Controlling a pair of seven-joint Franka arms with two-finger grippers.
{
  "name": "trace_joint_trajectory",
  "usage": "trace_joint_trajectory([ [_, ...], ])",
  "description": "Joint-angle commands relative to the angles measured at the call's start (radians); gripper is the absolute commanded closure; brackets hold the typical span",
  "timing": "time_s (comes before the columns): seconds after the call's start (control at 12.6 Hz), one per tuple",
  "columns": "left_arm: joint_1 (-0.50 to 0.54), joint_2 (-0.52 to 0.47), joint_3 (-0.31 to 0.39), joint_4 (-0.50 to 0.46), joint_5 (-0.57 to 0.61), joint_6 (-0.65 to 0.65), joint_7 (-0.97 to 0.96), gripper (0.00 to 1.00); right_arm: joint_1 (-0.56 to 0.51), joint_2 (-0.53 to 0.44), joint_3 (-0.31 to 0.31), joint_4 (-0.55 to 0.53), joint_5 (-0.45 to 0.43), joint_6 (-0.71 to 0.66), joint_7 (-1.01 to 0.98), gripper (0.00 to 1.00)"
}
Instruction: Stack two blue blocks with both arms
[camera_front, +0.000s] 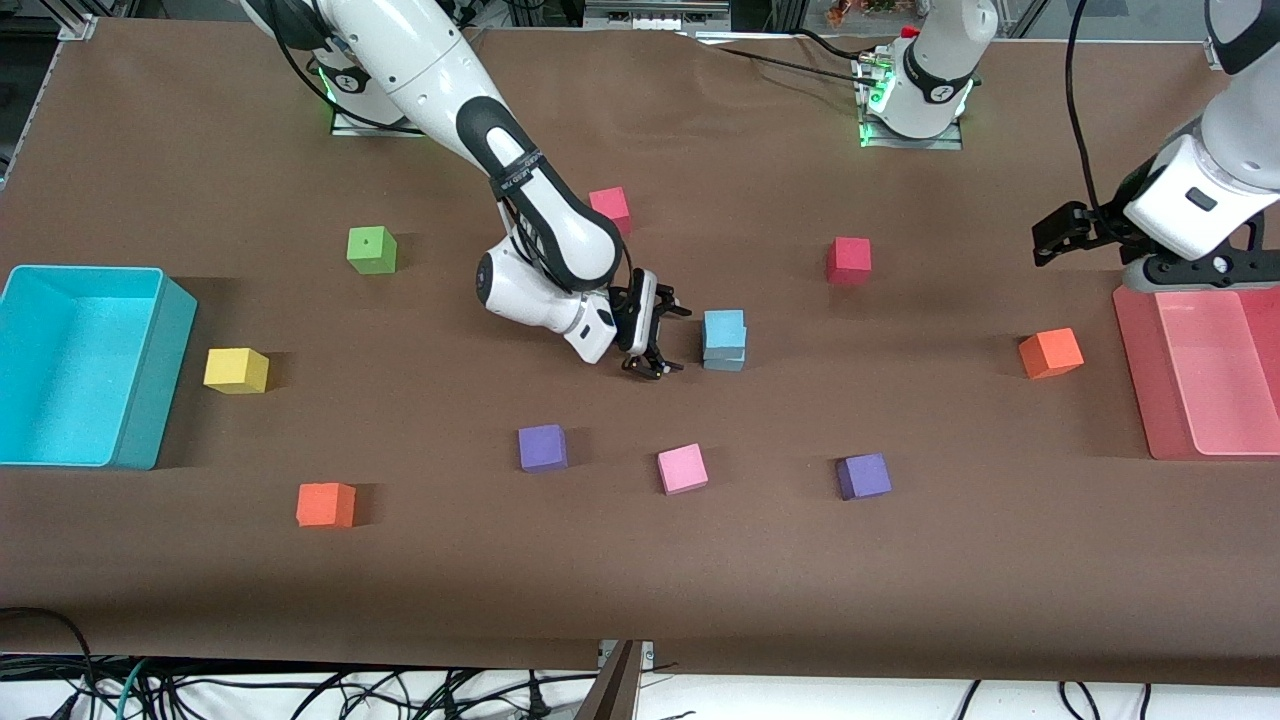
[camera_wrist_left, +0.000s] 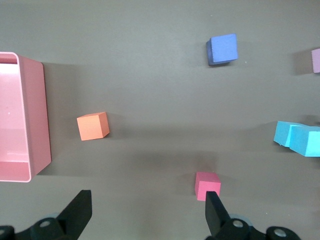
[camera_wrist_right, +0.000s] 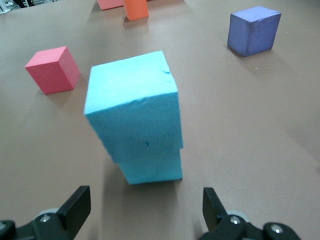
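Two sky-blue blocks stand stacked in the middle of the table, the upper blue block (camera_front: 724, 328) (camera_wrist_right: 132, 100) resting slightly twisted on the lower blue block (camera_front: 723, 361) (camera_wrist_right: 150, 167). My right gripper (camera_front: 672, 340) (camera_wrist_right: 145, 200) is low beside the stack, toward the right arm's end, open and apart from it, with nothing between its fingers. My left gripper (camera_front: 1048, 238) (camera_wrist_left: 147, 205) hangs open and empty in the air near the pink tray. The stack (camera_wrist_left: 300, 139) shows at the edge of the left wrist view.
A turquoise bin (camera_front: 150, 370) stands at the right arm's end and a pink tray (camera_front: 1135, 380) at the left arm's end. Loose cubes lie around: red (camera_front: 848, 260), orange (camera_front: 1050, 353), purple (camera_front: 863, 476), pink (camera_front: 682, 468), purple (camera_front: 542, 447), green (camera_front: 371, 249), yellow (camera_front: 236, 370).
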Motion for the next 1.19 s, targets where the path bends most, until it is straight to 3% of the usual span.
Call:
trace_joint_trajectory([
  [0.0, 0.017, -0.006, -0.017, -0.004, -0.021, 0.011, 0.034, 0.0, -0.014, -0.055, 0.003, -0.07, 0.008, -0.001, -0.016, 0.01],
  [0.8, 0.017, -0.007, -0.017, -0.006, -0.021, 0.003, 0.036, 0.0, -0.015, -0.06, 0.003, -0.062, 0.008, -0.001, -0.009, 0.01],
  [1.12, 0.017, -0.007, -0.017, -0.006, -0.021, 0.002, 0.036, 0.0, -0.049, -0.141, 0.001, -0.113, 0.005, -0.009, 0.002, 0.0],
])
